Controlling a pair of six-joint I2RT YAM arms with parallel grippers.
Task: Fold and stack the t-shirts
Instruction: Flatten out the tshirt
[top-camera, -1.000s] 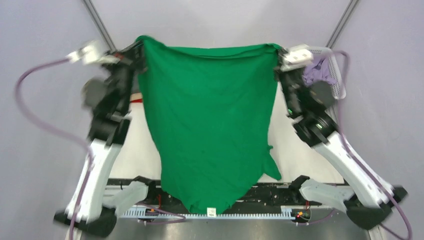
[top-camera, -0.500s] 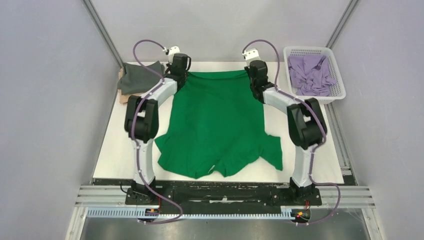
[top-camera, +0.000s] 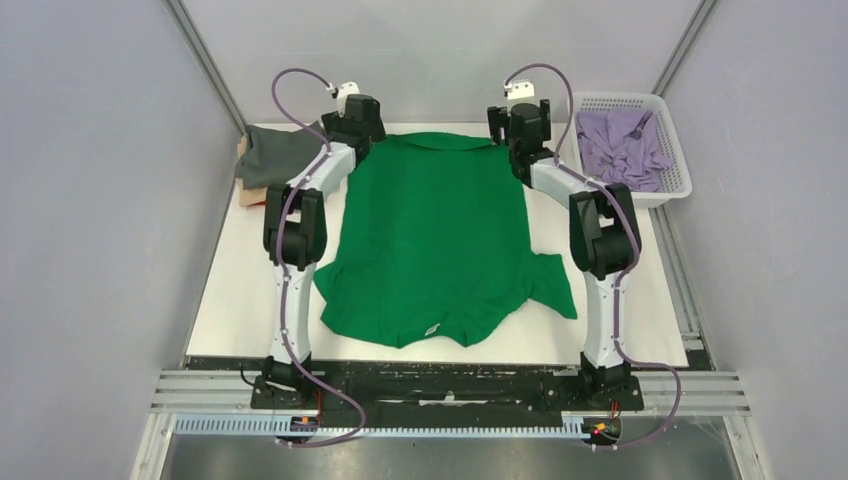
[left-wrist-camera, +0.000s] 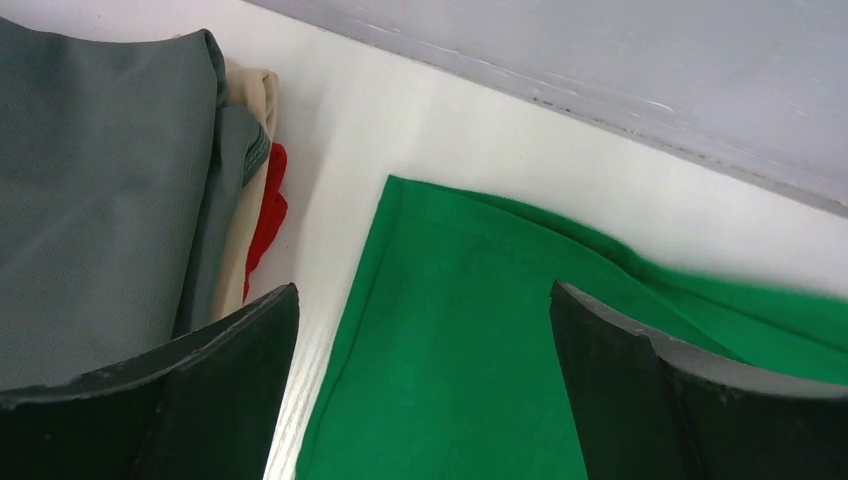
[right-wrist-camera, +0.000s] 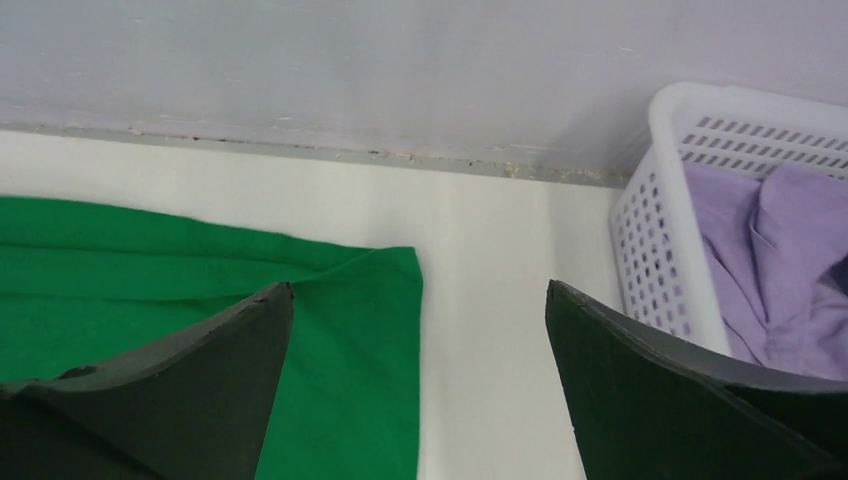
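Observation:
The bright green t-shirt (top-camera: 430, 240) lies spread flat in the middle of the white table (top-camera: 230, 290), collar toward the arm bases and hem at the far edge. My left gripper (top-camera: 358, 128) hangs open over its far left hem corner (left-wrist-camera: 440, 300), which shows between the fingers (left-wrist-camera: 200, 390). My right gripper (top-camera: 522, 125) is open over the far right hem corner (right-wrist-camera: 370, 300). Neither gripper holds cloth. At the far left sits a stack with a dark grey t-shirt (top-camera: 280, 155) (left-wrist-camera: 100, 200) on top, then tan (left-wrist-camera: 240, 260) and red (left-wrist-camera: 268, 210) edges below.
A white mesh basket (top-camera: 683, 172) (right-wrist-camera: 650, 230) at the far right holds a crumpled lavender t-shirt (top-camera: 620, 150) (right-wrist-camera: 770, 250). The back wall (right-wrist-camera: 400, 70) runs close behind both grippers. Grey side walls flank the table.
A second ago both grippers held the green t-shirt up by its hem corners. It has been swung down flat on the table, and both grippers have opened and let it go.

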